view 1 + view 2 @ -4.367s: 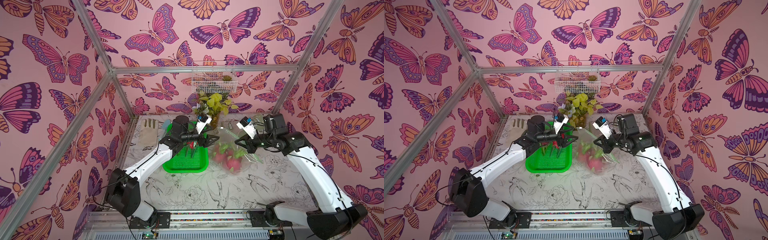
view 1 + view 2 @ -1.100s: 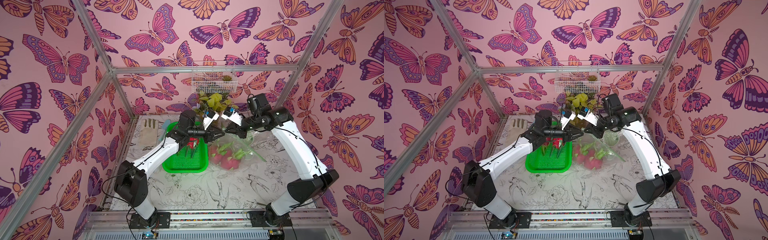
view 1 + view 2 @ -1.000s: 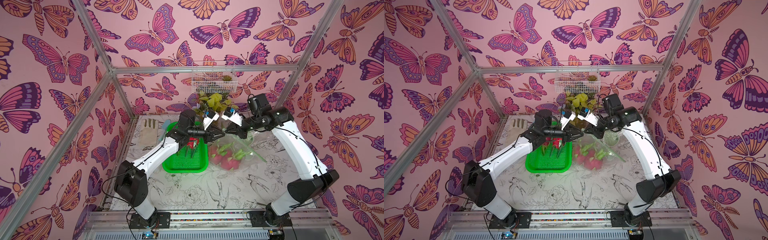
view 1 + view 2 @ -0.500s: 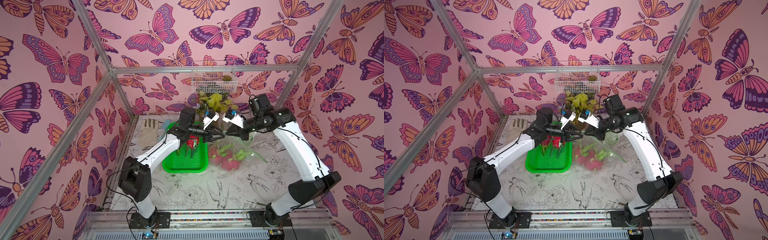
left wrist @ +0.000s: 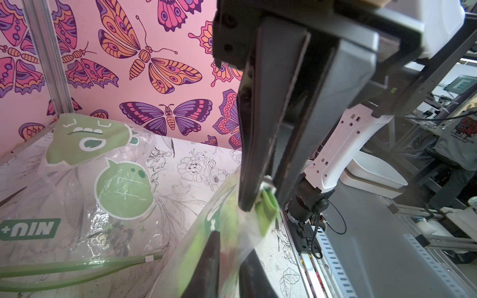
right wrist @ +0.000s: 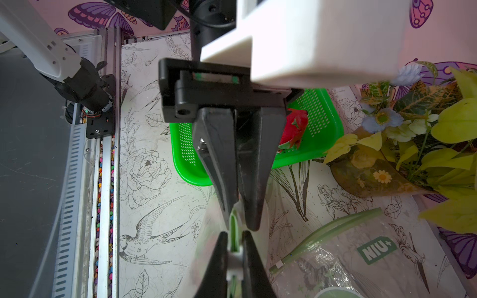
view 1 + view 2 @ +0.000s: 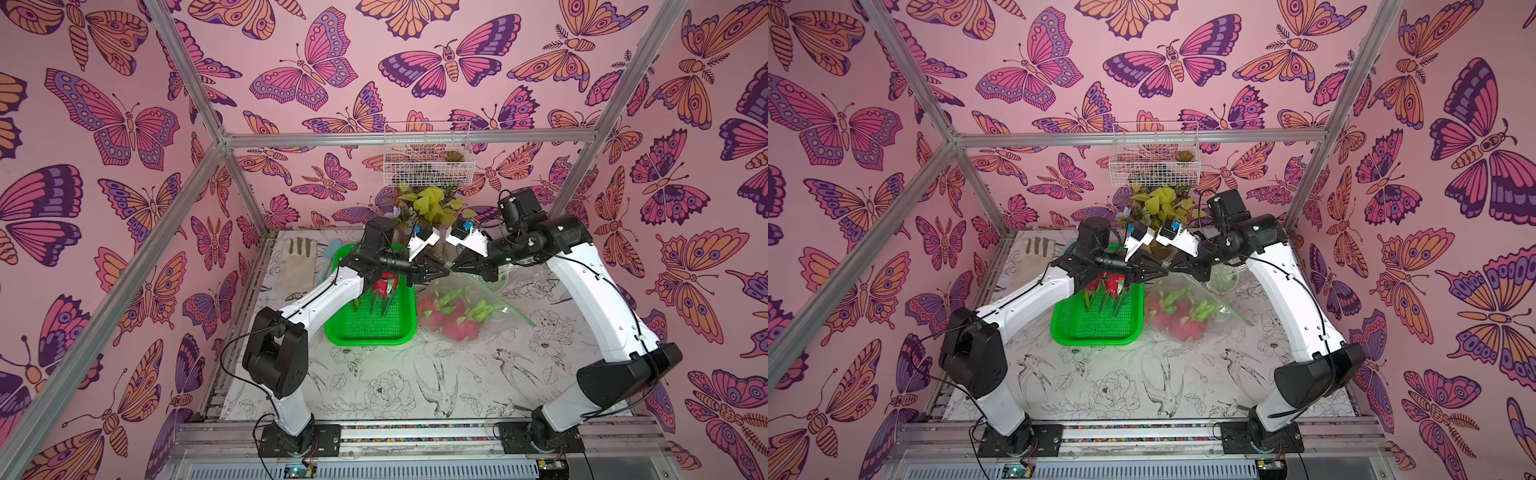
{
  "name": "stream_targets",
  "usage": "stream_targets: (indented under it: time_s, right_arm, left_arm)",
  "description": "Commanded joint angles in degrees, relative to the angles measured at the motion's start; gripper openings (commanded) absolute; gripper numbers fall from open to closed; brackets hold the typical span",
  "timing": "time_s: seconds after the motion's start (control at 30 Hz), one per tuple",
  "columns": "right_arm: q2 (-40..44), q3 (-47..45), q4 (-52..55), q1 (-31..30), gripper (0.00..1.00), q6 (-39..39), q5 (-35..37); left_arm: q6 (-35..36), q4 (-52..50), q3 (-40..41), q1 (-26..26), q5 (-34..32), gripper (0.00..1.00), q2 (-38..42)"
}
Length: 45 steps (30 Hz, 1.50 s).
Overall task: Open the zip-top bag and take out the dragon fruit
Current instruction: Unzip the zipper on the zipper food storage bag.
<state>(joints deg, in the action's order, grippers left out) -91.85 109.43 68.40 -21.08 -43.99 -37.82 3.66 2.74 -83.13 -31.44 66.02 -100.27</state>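
Step in hand, as judged: opening of the zip-top bag (image 7: 498, 305), with the fruit still inside. Left gripper (image 5: 262, 203) found closed to a narrow pinch on a green edge strip of the bag. Right gripper (image 6: 238, 224) likewise pinched almost shut on the same green strip, meeting the left tip to tip above the desk (image 7: 395, 386), toward its far edge. Three magenta dragon fruit (image 7: 453, 322) seen low inside the clear film, right of the desk's middle and just beside the green tray (image 7: 370, 332). Other red things lying in that tray, partly hidden under the left arm in both top views. A loose green zip track (image 6: 327, 232) with white slider noted on the desk, on the right-edge side of the fruit; not possible to tell whether part of the held bag. Called for next: drawing both grippers apart, slowly and level, to spread the mouth without slipping off the thin strip or tearing the film; then reaching in for the nearest fruit.
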Motion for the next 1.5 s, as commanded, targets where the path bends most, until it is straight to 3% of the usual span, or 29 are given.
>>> stream_targets:
  time_s: [0.0, 0.2, 0.37, 0.87, 1.47]
  right_arm:
    - [1.3, -0.2, 1.3, 0.3, 0.0, -0.6, -2.1]
    - [4.1, -3.6, 0.9, 1.0, 0.0, 1.9, 0.6]
    - [7.8, -9.6, -2.1, 1.7, 0.0, 4.4, 3.3]
    - [12.4, -16.2, -2.8, 3.5, 0.0, 7.3, 5.0]
    - [20.4, -25.5, -3.5, 6.7, 0.0, 9.4, 12.3]
  left_arm:
    - [0.7, -0.2, -1.7, 0.0, 2.1, 0.0, -0.7]
    - [-1.9, 2.9, -0.1, 0.5, 0.5, 0.0, 0.2]
    - [-9.7, 14.2, 4.0, 2.5, 0.9, 0.0, 1.7]
    - [-16.2, 22.0, 7.9, 5.2, 1.6, 0.0, 4.3]
    - [-15.6, 19.6, 8.8, 7.5, -2.7, 0.0, 6.8]
